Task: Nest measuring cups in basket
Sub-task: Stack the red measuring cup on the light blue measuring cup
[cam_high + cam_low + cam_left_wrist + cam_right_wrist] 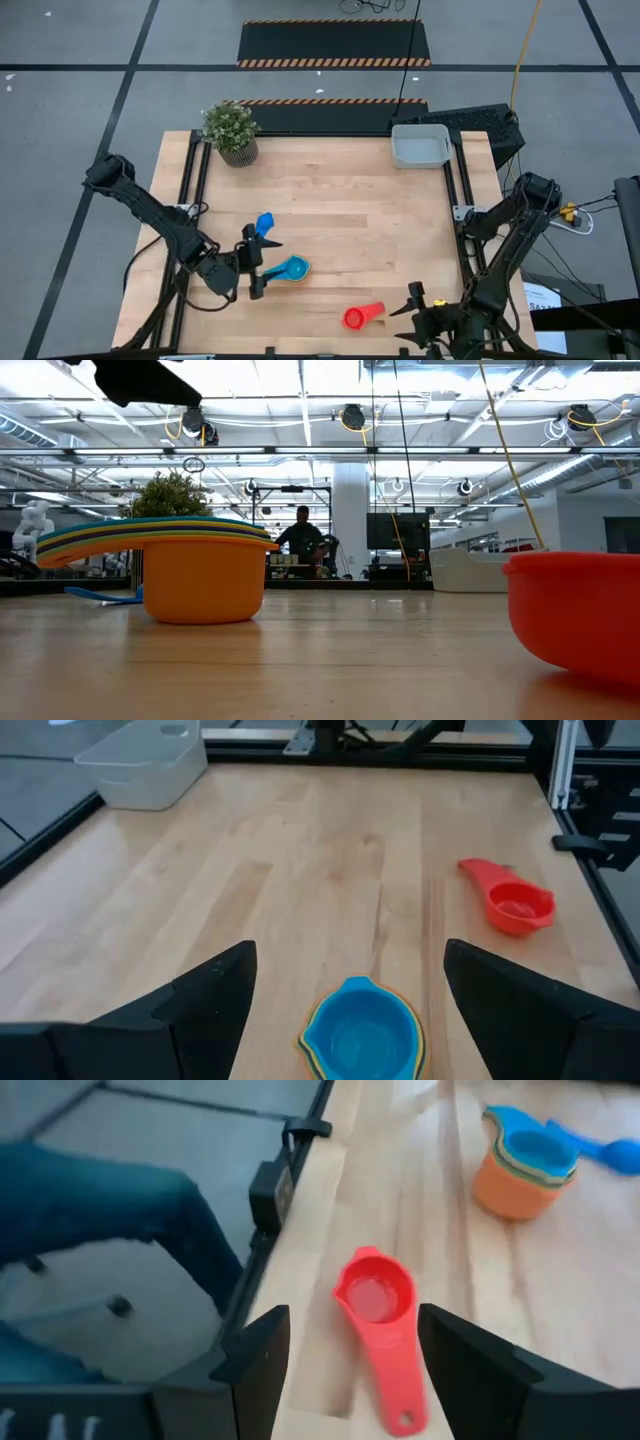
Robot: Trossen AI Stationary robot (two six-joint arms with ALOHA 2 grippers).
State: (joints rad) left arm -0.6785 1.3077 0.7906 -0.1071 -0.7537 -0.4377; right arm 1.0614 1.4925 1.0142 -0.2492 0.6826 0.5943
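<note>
A nested stack of measuring cups (293, 269), orange outermost and light blue on top, stands upright on its base near the table's near-left part. My left gripper (262, 262) is open just left of it; in the left wrist view the stack (360, 1035) shows between the spread fingers, untouched. A dark blue cup (265, 224) lies alone just beyond the stack. The red cup (363, 316) lies near the near edge. My right gripper (405, 303) is open just right of it, its fingers well above the table and not around the red cup (380, 1325). The grey basket (420, 146) sits at the far right corner.
A potted green plant (232, 130) stands at the far left corner. Bare wood lies between the cups and the basket (145, 765). A person's leg in blue jeans (100, 1200) shows beyond the near table edge. Another person (303, 535) stands far back in the room.
</note>
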